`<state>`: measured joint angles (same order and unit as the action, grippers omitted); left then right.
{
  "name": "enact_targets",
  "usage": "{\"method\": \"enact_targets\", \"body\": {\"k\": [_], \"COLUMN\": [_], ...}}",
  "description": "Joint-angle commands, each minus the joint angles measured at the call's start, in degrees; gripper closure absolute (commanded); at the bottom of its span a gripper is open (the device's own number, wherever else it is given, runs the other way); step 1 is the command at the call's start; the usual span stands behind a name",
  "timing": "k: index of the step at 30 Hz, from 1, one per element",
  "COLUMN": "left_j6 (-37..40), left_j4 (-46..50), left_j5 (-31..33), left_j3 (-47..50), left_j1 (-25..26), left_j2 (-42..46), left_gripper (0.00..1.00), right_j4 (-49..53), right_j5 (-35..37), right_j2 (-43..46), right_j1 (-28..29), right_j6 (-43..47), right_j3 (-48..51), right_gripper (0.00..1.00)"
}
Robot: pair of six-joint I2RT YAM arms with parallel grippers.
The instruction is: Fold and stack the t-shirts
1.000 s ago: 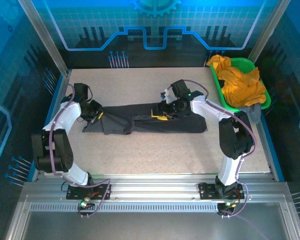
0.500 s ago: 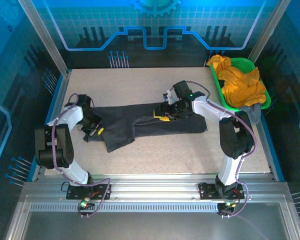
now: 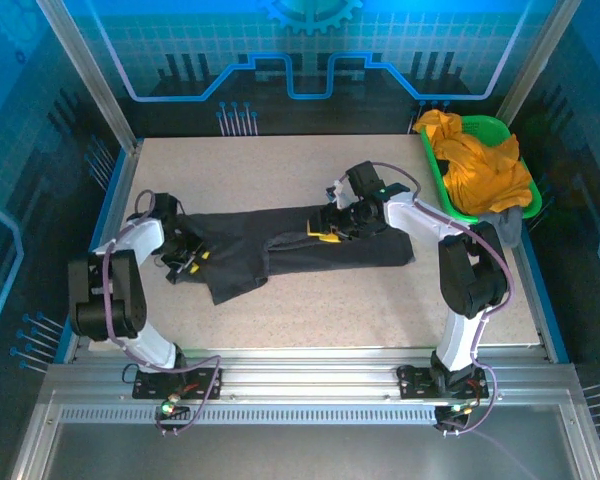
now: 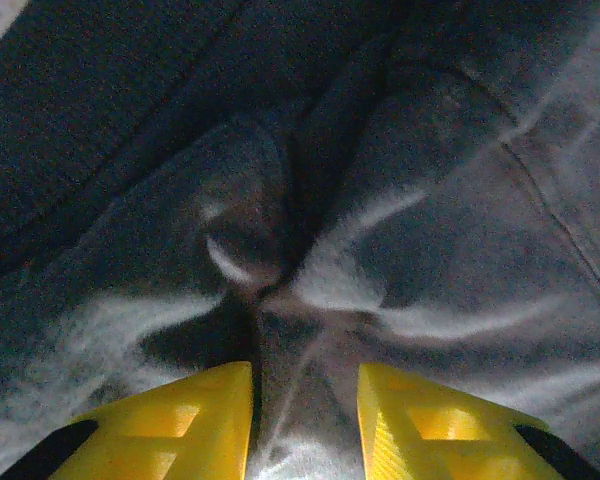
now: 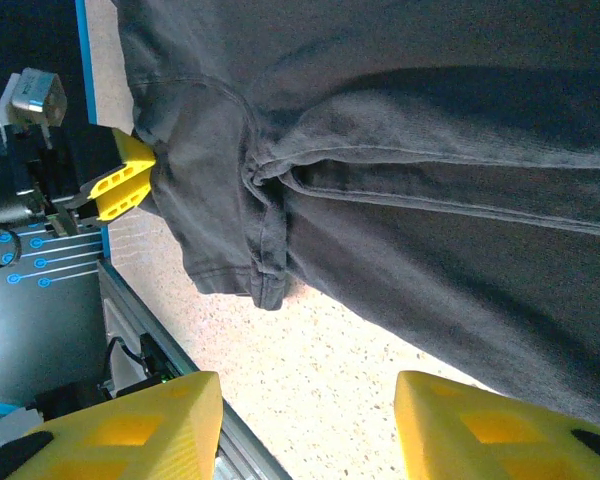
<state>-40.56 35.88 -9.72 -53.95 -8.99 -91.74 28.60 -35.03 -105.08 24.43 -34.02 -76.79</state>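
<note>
**Charcoal shirt laid out across the desk, both tools spread**

Item under inspection: the dark charcoal t-shirt (image 3: 310, 245). I find it lying on the desk (image 3: 330, 310) as a long band running left to right across the middle. Its right end is fairly flat and squared. Its left end is bunched, with a flap folded down toward the near edge. From the left wrist camera the cloth there is rucked into soft ridges and creases. From the right wrist camera I see a sleeve with its stitched hem lying on the speckled desk surface, and long folds running along the body of the shirt.

Left tool (image 3: 188, 262): it sits low at the left end of the shirt, right on the bunched cloth. Its yellow fingers (image 4: 200, 420) stand apart with a narrow gap, and a ridge of the cloth rises into that gap. I read the tool as spread. I cannot tell whether the pads touch the ridge.

Right tool (image 3: 325, 233): it is positioned over the middle of the shirt, near the far edge of the band. Its fingers are spread wide, with nothing between them; through the gap I see bare desk and the shirt's edge.

Surroundings: a green basket (image 3: 432, 180) stands at the far right corner of the desk, well apart from the charcoal shirt. The mustard-orange t-shirts (image 3: 480, 165) are heaped in it and spill over the rim. A lighter grey t-shirt (image 3: 505, 222) hangs out at the basket's near corner
</note>
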Motion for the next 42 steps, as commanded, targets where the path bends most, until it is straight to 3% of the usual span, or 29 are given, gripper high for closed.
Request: {"method": "enact_targets", "body": {"k": [1,10,18,34,37,42], "left_j6": [-0.8,0.5,1.1,0.5,0.6,0.0], "left_j4": [-0.7,0.7,0.9,4.6,4.5,2.8], "left_j5": [-2.4,-2.8,-3.0,1.3,1.8,0.9], "left_j3": [0.7,2.5,2.9,-1.0,0.7,2.7], "left_j1": [0.3,1.4,1.6,1.7,1.7,2.0], "left_j2": [1.7,2.0,2.7,5.5,6.1,6.1], "left_gripper": [0.67,0.72,1.0,1.0,0.79,0.66], "right_j4": [0.1,0.2,0.1,0.4,0.4,0.3], "right_j5": [-1.3,-1.5,-1.4,-1.7,-1.8,-2.1], "right_j2": [1.7,0.7,1.3,0.5,0.4,0.0], "right_j1": [-0.2,-0.2,-0.2,-0.2,-0.3,-0.3], "right_j6": [0.4,0.5,0.6,0.9,1.0,1.0], "right_j3": [0.8,-0.8,0.6,-0.5,-0.5,-0.8], "right_gripper": [0.5,0.5,0.5,0.5,0.5,0.5]}}
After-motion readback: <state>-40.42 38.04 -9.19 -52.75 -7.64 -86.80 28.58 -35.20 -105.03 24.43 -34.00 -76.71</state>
